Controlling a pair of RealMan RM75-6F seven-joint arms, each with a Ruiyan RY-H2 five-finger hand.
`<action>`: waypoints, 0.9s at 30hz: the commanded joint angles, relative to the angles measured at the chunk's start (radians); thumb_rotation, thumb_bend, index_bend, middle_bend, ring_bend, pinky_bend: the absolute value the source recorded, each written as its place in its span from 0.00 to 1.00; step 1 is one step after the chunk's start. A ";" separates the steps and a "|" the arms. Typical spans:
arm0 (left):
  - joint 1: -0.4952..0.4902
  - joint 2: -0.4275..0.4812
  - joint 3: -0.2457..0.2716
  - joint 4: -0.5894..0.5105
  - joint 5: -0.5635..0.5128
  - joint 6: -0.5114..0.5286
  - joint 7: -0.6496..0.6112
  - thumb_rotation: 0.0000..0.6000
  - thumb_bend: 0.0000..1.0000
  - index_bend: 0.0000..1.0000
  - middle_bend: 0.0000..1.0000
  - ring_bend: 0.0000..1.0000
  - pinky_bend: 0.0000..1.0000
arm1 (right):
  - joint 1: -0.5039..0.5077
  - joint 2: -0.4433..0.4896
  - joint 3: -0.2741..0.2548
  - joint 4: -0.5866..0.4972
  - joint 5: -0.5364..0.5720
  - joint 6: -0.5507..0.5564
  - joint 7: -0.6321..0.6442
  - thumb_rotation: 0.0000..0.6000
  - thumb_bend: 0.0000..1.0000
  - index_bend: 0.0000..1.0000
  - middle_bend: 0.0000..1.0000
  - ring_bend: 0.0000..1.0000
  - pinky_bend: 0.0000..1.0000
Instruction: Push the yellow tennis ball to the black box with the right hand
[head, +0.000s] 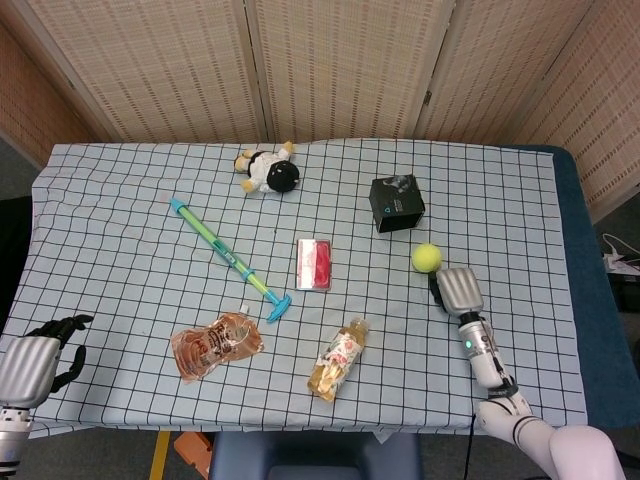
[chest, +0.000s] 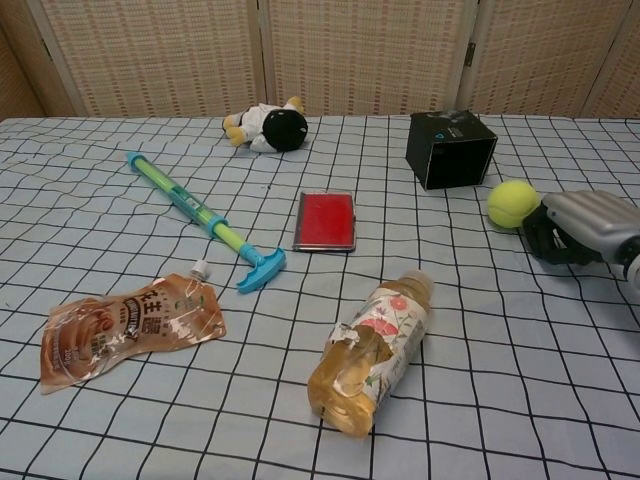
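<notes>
The yellow tennis ball (head: 427, 258) (chest: 513, 203) lies on the checked cloth, a short way in front of the black box (head: 397, 203) (chest: 450, 149) and slightly to its right. My right hand (head: 455, 290) (chest: 575, 228) sits just at the near right side of the ball with its dark fingers curled, touching it or nearly so, holding nothing. My left hand (head: 35, 362) hangs off the table's near left corner, fingers curled, with nothing in it; the chest view does not show it.
A red card case (head: 315, 264), a teal-and-green toy pump (head: 231, 260), a brown snack pouch (head: 214, 344), a lying tea bottle (head: 338, 358) and a plush toy (head: 269, 170) are spread left of the ball. The cloth's right edge (head: 570, 300) is close.
</notes>
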 joint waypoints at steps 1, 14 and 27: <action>0.000 -0.001 0.000 0.000 0.001 0.000 0.003 1.00 0.52 0.30 0.36 0.35 0.55 | 0.030 -0.015 0.006 0.044 0.005 -0.032 0.009 1.00 1.00 1.00 0.92 0.77 1.00; -0.003 -0.003 0.003 -0.002 0.001 -0.008 0.017 1.00 0.52 0.30 0.36 0.35 0.55 | 0.101 -0.037 0.003 0.157 0.002 -0.102 0.065 1.00 1.00 1.00 0.92 0.77 1.00; -0.007 -0.003 0.003 -0.003 -0.011 -0.022 0.024 1.00 0.52 0.30 0.36 0.35 0.55 | 0.165 -0.043 0.012 0.235 0.015 -0.179 0.079 1.00 1.00 1.00 0.92 0.77 1.00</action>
